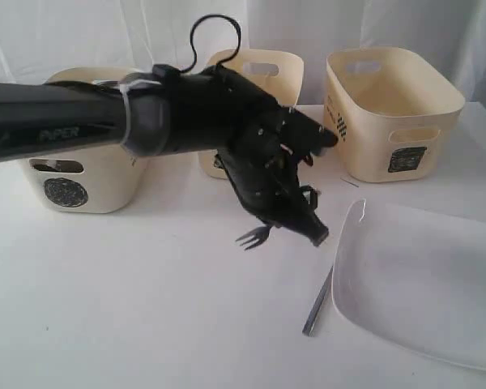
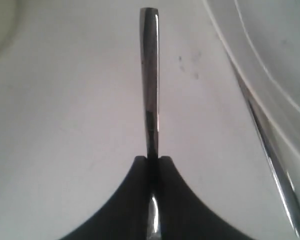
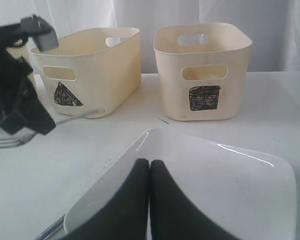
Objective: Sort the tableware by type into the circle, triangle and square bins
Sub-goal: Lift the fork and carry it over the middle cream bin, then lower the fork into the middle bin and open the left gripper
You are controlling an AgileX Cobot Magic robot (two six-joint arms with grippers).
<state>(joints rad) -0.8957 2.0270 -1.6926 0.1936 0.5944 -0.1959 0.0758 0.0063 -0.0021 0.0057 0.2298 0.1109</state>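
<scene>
Right now the left gripper is pinched tight on the fork, clamping its steel handle, with the tines poking out sideways over the table in front of the triangle bin. A second utensil lies flat, right against the rim of the large white plate. The right gripper hangs over that plate, fingers pressed together, holding nothing

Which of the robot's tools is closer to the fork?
Left. The left tool is clamped on the fork, gripping its handle. The right tool, shut and empty, points at the white plate, well apart from the fork.
</scene>
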